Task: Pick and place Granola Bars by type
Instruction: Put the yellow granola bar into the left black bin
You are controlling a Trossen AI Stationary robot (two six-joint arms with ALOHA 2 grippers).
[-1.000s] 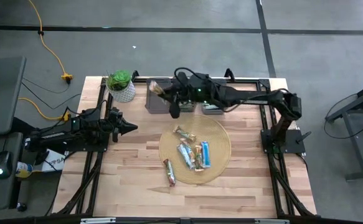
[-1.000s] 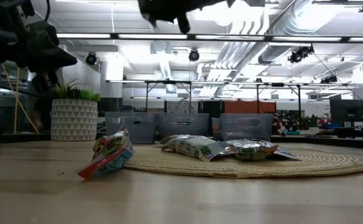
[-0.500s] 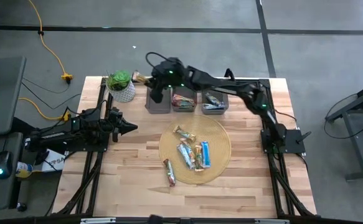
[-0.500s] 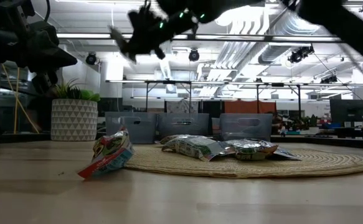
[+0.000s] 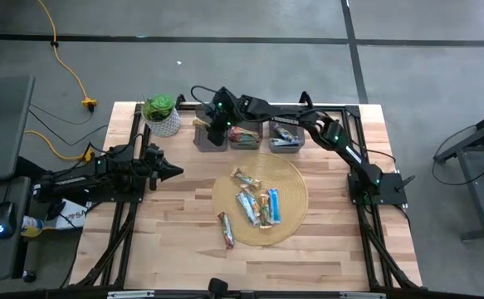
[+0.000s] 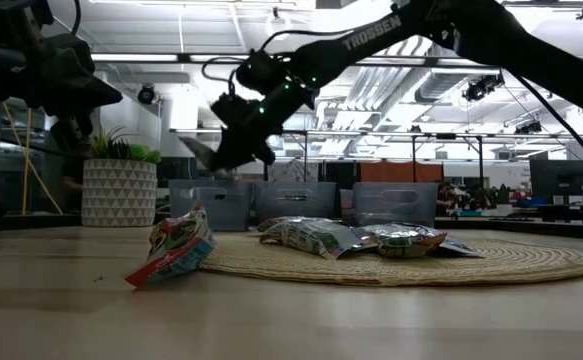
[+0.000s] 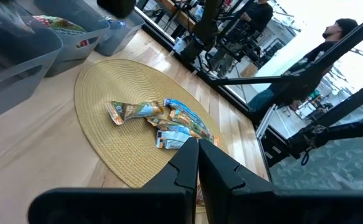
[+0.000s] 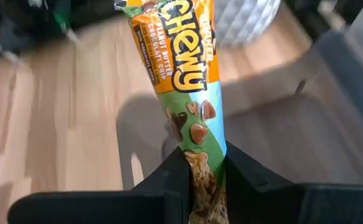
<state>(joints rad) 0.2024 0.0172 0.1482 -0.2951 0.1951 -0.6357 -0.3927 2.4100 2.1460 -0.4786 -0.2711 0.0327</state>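
A second ago the right gripper [image 5: 214, 124] hung high above the leftmost grey bin; it has since come down and now sits lower over the same bin [image 5: 211, 138], clenched on a granola bar [image 8: 187, 87] whose orange, blue and green wrapper sticks out past the fingers [image 8: 243, 174]. The left gripper [image 5: 173, 172] has not moved: it waits at the left side of the table [image 5: 183, 232], its fingers pressed together and empty. The rest of the bars [image 5: 256, 203] lie as before, most on the round woven mat [image 5: 295, 178] in the centre, one [image 5: 226, 230] just off its lower-left edge on the bare wood. A potted plant [image 5: 161, 114] stands at the table's upper-left corner. Behind, the level view shows an open workshop with desks and ceiling pipes. The contents of the other two bins [image 5: 284, 138] are too small to sort by type.
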